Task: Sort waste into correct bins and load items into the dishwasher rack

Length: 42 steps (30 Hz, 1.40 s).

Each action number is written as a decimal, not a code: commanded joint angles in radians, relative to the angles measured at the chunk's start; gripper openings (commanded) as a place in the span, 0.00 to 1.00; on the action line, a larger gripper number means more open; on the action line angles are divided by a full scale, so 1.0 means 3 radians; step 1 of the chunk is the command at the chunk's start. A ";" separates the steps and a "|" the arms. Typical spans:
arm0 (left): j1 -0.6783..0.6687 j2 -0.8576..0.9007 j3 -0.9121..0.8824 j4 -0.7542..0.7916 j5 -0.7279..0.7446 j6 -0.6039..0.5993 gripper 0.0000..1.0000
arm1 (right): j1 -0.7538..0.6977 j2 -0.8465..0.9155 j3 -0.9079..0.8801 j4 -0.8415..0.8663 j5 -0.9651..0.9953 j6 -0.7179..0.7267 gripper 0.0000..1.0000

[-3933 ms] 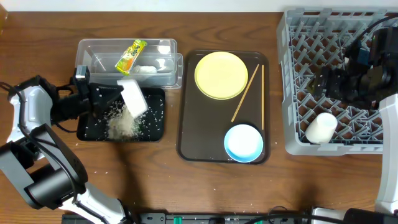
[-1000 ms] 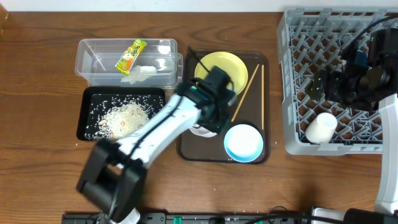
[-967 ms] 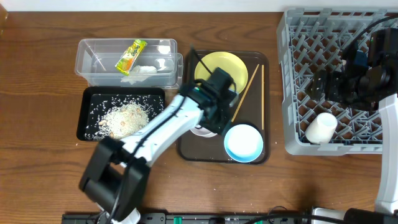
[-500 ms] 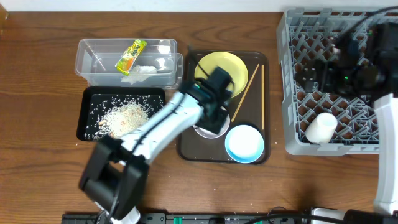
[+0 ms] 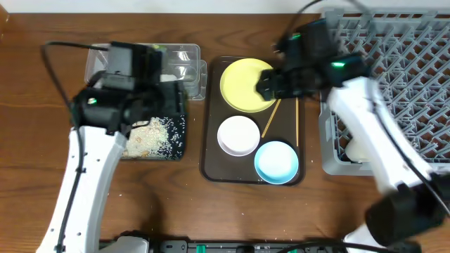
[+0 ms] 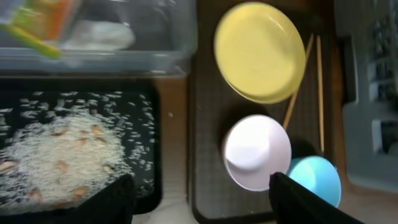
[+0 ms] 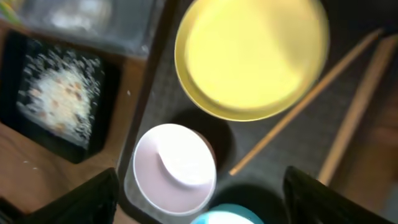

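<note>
The yellow plate (image 5: 247, 84), pinkish-white bowl (image 5: 238, 135), light blue bowl (image 5: 275, 161) and two chopsticks (image 5: 271, 119) lie on the brown serving tray (image 5: 211, 163). My left gripper (image 5: 169, 95) hangs open and empty over the clear tub (image 5: 186, 67) and black tray (image 5: 177, 140), which holds rice (image 5: 144, 137). The left wrist view shows its fingers (image 6: 115, 200) wide apart, with the wrapper (image 6: 37, 18) and white scrap (image 6: 99, 34) in the tub. My right gripper (image 5: 267, 86) is open above the plate (image 7: 249, 56), near the bowl (image 7: 174, 168). The white cup (image 5: 355, 149) lies in the grey rack (image 5: 422, 56).
The right arm crosses from the rack's left wall over the brown tray's far right corner and partly hides the cup. The left arm covers most of the tub. Loose rice grains lie on the black tray's floor (image 6: 143, 124).
The left gripper opened, left the pinkish-white bowl upright on the brown tray and drew back left over the bins. The right arm swung from the rack to above the yellow plate.
</note>
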 commanded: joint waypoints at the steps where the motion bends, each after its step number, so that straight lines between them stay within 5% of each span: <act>1: 0.0108 0.0013 0.0031 -0.0032 0.0028 0.0008 0.72 | 0.0161 0.0306 0.0006 0.0022 0.0151 0.0104 0.74; 9: 0.0126 0.0013 -0.0058 -0.0055 -0.0071 0.0006 0.73 | 0.0371 0.1033 0.0006 -0.0046 0.0154 0.0106 0.40; 15: 0.0126 0.0013 -0.0058 -0.0053 -0.0148 0.0006 0.73 | 0.0376 0.1162 0.0005 -0.0160 0.0169 0.0089 0.24; 18: 0.0126 0.0013 -0.0058 -0.0056 -0.0146 0.0006 0.74 | 0.0381 0.1175 0.0004 -0.0195 0.0254 0.0090 0.01; 28: 0.0126 0.0013 -0.0058 -0.0056 -0.0145 0.0005 0.85 | 0.0186 0.0678 0.0169 -0.0469 0.0290 0.0102 0.01; 35: 0.0126 0.0013 -0.0058 -0.0056 -0.0146 0.0005 0.86 | -0.0436 -0.0223 0.0458 -0.0884 0.1717 0.0595 0.01; 42: 0.0126 0.0013 -0.0058 -0.0056 -0.0146 0.0005 0.88 | -0.0971 -0.0448 0.0458 -0.0354 0.3559 0.0935 0.01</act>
